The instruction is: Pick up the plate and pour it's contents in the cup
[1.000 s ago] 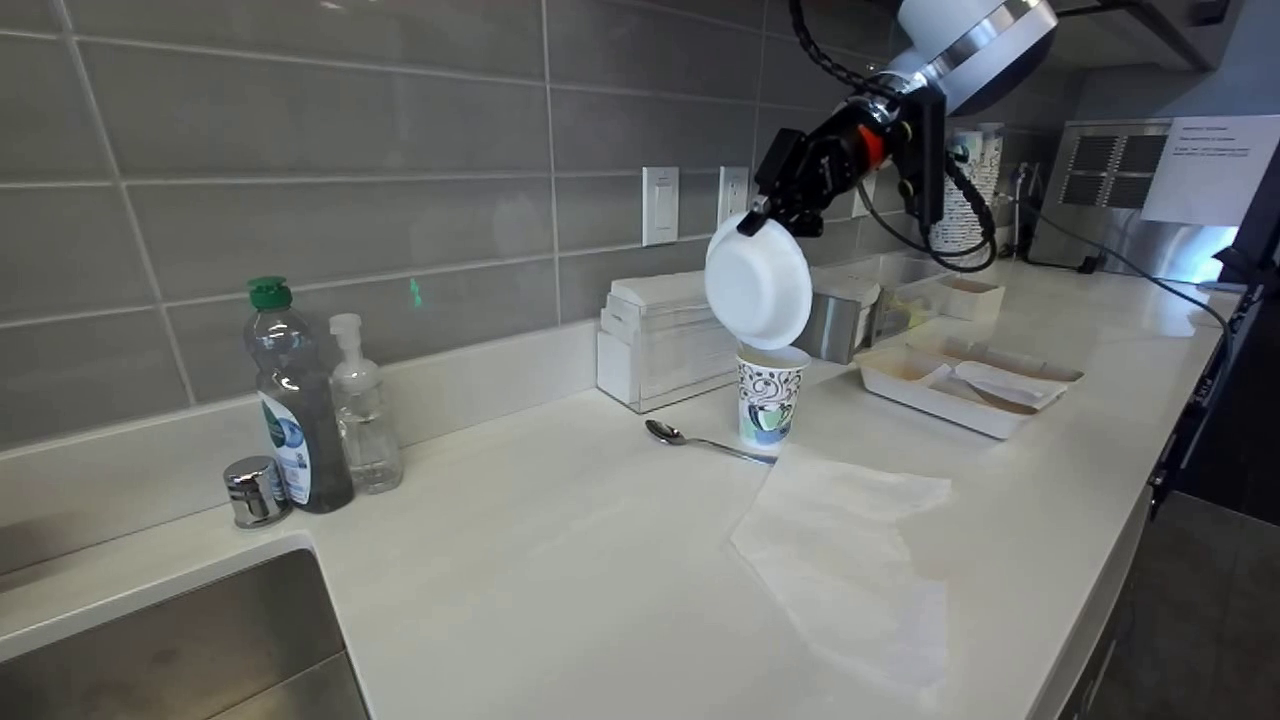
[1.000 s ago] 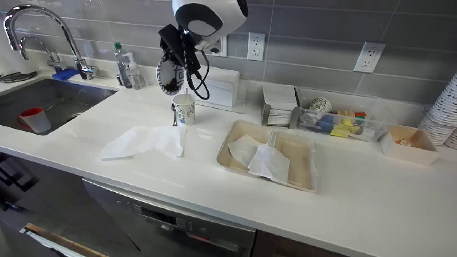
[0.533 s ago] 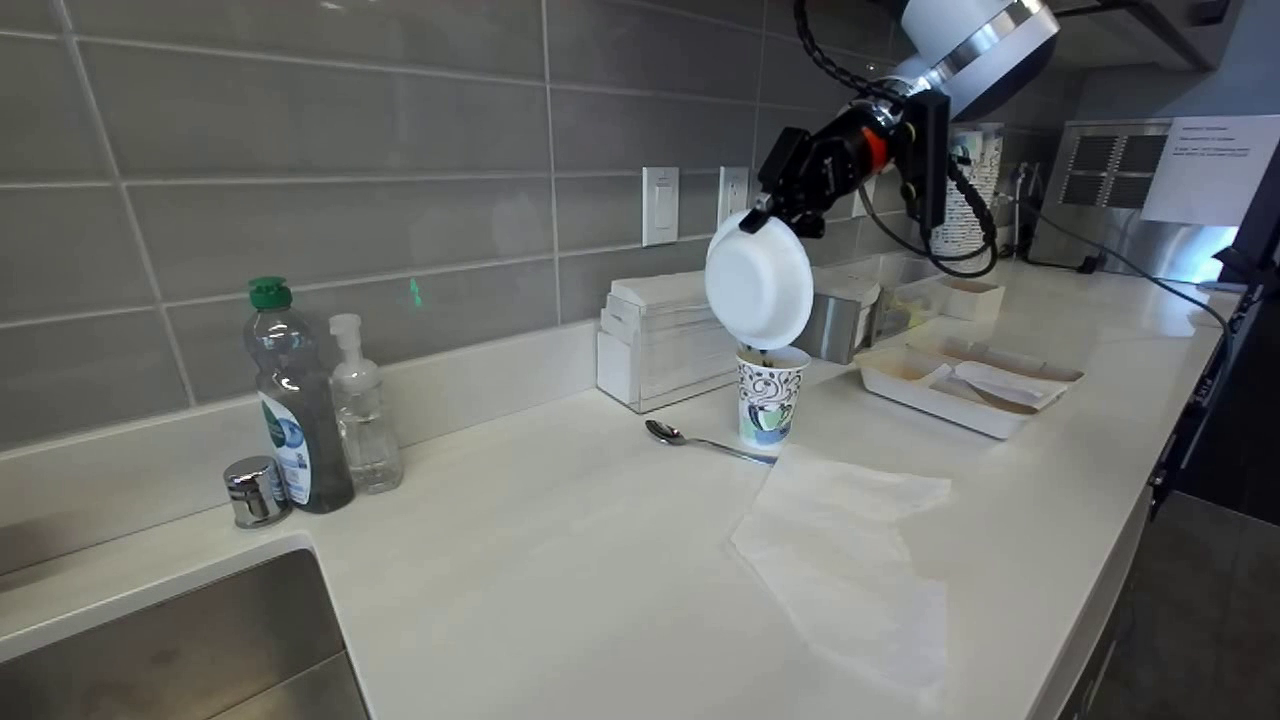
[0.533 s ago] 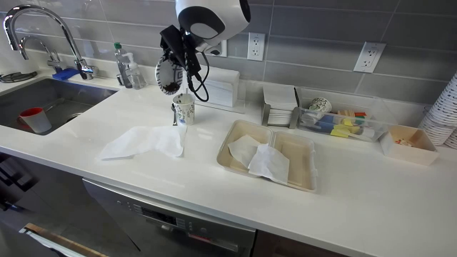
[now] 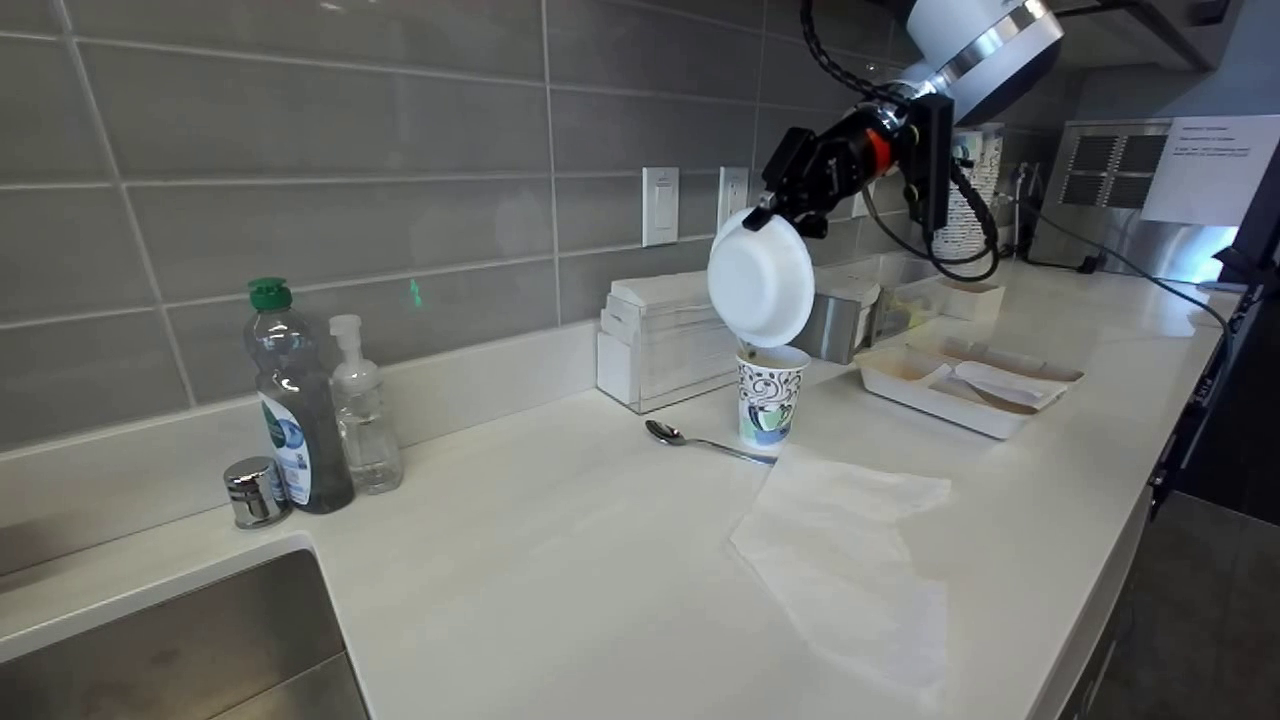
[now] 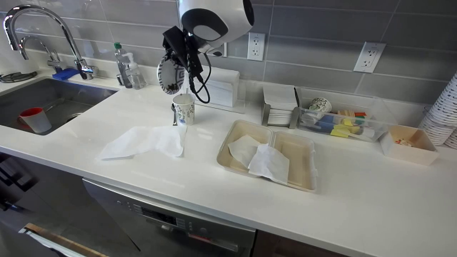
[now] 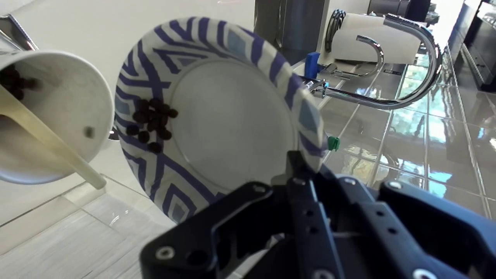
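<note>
Slightly shifted since the earlier frame: my arm (image 6: 235, 21), with the plate (image 7: 236, 120) tipped steeply over the cup (image 5: 770, 410).

My gripper (image 7: 311, 164) pinches the plate by its patterned rim, and the plate's lower edge hangs just above the cup's mouth in both exterior views; whether the two touch, I cannot tell. In the wrist view, dark brown bits (image 7: 154, 124) gather in a small heap on the plate's side nearest the cup, and more of them show inside the cup, one blurred near its wall. A pale stick (image 7: 48, 137) leans in the cup, its end past the rim. In an exterior view the cup stands upright on the white counter (image 5: 560, 560), a metal spoon (image 5: 666, 432) lying just beside it and some thin white paper (image 5: 840, 560) near.
</note>
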Controlling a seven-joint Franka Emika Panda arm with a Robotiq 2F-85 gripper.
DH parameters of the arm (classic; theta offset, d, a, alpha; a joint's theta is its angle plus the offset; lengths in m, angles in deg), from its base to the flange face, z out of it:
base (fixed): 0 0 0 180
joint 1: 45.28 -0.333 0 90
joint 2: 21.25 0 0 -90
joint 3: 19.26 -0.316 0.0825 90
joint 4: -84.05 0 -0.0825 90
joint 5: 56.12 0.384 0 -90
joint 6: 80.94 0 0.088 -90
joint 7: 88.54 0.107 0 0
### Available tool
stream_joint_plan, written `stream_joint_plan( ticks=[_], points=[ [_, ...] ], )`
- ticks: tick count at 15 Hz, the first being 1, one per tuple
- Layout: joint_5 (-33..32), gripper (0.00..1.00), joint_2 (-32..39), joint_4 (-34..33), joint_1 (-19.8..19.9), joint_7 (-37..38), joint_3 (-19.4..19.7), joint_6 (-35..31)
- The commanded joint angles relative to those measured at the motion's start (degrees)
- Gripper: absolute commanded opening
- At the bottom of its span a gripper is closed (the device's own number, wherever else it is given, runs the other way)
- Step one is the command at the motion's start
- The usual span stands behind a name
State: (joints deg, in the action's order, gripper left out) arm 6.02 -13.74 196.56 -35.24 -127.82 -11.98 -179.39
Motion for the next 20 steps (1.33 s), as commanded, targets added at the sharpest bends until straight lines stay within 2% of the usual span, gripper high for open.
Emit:
stream_joint_plan(
  ticks=[1, 20],
  points=[
    [2.04, 0.01, 0.95, -0.59, 0.68, -1.69, 0.5, 3.0],
    [8.3, 0.01, 2.54, -0.59, 2.94, -5.31, 2.57, 8.58]
  ],
)
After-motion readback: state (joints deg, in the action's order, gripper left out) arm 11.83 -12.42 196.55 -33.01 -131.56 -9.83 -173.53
